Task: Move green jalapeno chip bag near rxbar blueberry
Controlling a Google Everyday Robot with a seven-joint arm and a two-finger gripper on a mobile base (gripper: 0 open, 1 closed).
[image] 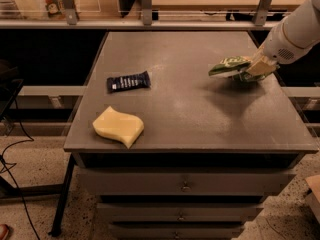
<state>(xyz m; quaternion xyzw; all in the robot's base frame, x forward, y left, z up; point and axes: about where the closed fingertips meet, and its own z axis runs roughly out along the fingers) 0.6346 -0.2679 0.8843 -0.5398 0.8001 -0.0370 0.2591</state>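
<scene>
The bench point(190, 119) carries a pale yellow sponge point(118, 126) at its front-left corner, close to the front edge. The rxbar blueberry point(129, 81) lies behind it near the left edge, apart from the sponge. The bench centre is bare. Near the right edge, the gripper point(259, 67) clamps the green jalapeno chip bag point(229, 66) above its shadow.

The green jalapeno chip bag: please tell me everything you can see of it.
The green jalapeno chip bag is a crinkly green packet with pale markings, lying roughly flat. The end effector, at the right side of the table, grips its right end. It seems lifted, with a shadow beneath it, far from the rxbar blueberry.
</scene>
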